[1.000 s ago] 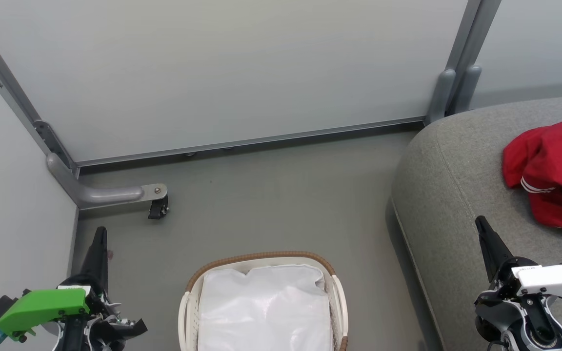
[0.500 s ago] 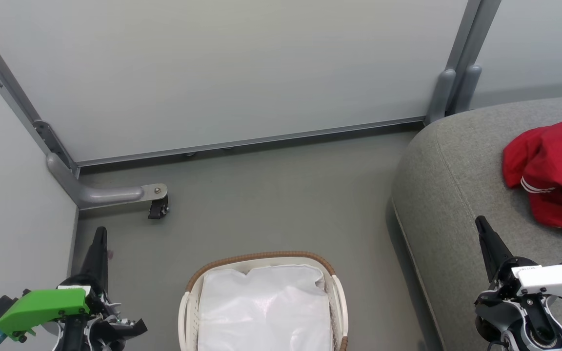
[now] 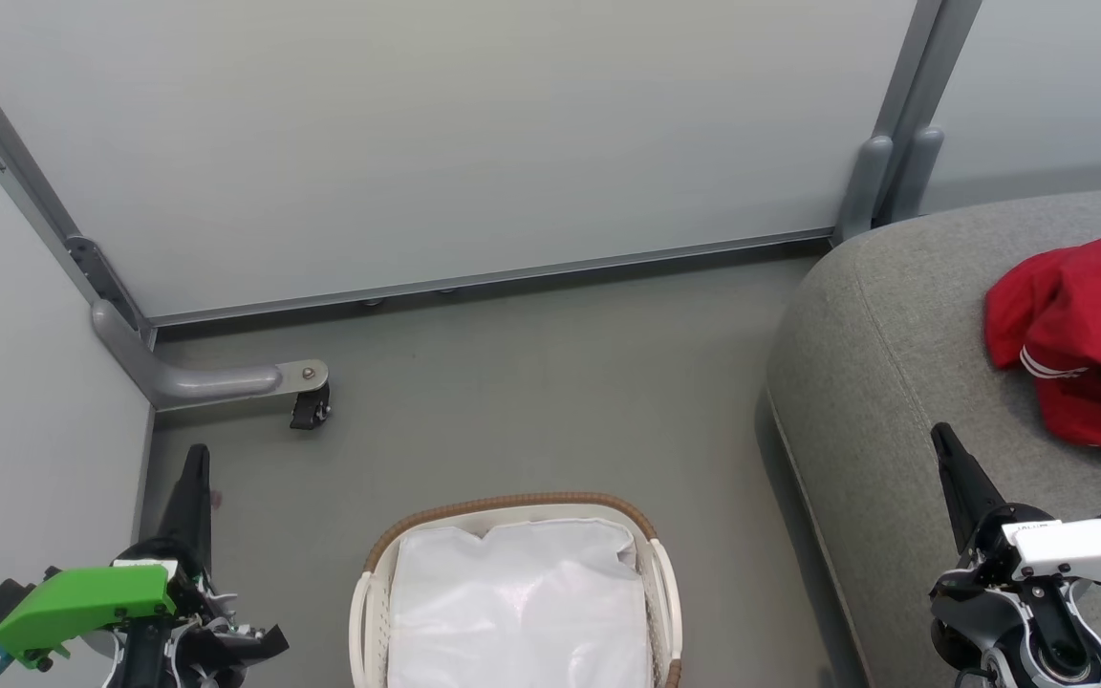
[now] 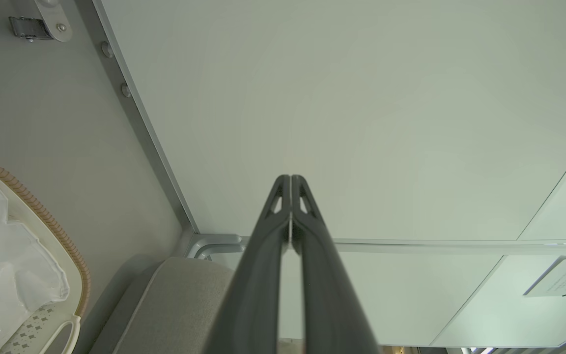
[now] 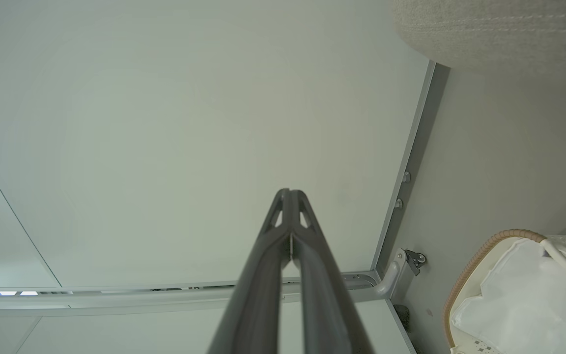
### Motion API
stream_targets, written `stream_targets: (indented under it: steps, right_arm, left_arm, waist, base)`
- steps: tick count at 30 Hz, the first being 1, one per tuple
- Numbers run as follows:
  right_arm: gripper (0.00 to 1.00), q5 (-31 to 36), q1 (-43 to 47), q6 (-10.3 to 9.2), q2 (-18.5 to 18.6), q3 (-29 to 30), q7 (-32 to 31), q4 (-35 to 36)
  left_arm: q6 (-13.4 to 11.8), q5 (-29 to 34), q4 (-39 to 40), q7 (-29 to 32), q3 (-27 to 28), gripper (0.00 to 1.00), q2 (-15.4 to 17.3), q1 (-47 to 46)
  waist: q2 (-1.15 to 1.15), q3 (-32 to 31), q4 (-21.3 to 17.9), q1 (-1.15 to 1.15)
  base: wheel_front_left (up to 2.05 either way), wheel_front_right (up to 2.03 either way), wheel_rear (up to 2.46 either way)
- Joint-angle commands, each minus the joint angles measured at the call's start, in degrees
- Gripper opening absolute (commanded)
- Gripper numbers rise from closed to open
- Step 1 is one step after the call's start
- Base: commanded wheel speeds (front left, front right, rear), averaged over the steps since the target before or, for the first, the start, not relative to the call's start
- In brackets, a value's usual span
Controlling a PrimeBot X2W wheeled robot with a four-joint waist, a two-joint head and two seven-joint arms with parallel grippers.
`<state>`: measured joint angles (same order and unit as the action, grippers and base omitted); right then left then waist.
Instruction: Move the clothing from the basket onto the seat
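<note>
Nothing had moved since the earlier pictures. Nearest, the left gripper [image 3: 197, 459] and the right gripper [image 3: 940, 438] both had their fingers pressed together, and they pinched nothing. Between them the basket [image 3: 512, 503] stood on the floor [image 3: 531, 382], and inside it was its white liner [image 3: 522, 602]. Farther to the right, the clothing [image 3: 1086, 334] lay on the seat [image 3: 875, 382], well apart from the basket.

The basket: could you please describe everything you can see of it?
The basket is rounded white plastic with a brown woven rim, perforated sides and a handle slot. A crumpled white liner covers its visible inside. It stands upright on the grey floor beside the seat, its near end out of frame.
</note>
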<state>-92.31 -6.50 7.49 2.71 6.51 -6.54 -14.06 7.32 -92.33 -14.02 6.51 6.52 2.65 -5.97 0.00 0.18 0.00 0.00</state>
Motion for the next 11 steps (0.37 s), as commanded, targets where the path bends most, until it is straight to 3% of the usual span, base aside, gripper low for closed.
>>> stream_targets:
  steps: [1, 11]
  right_arm:
    - [0.00, -0.20, 0.61, 0.00, 0.32, 0.10, -0.17, 0.18]
    - [0.00, -0.20, 0.61, 0.00, 0.32, 0.10, -0.17, 0.18]
  left_arm:
    - [0.33, -0.18, 0.11, 0.26, 0.10, 0.00, 0.42, -0.51]
    - [0.33, -0.18, 0.11, 0.25, 0.10, 0.00, 0.42, -0.51]
  waist:
    - [0.00, 0.00, 0.00, 0.00]
    - [0.00, 0.00, 0.00, 0.00]
  base:
    - [0.00, 0.00, 0.00]
    - [0.00, 0.00, 0.00]
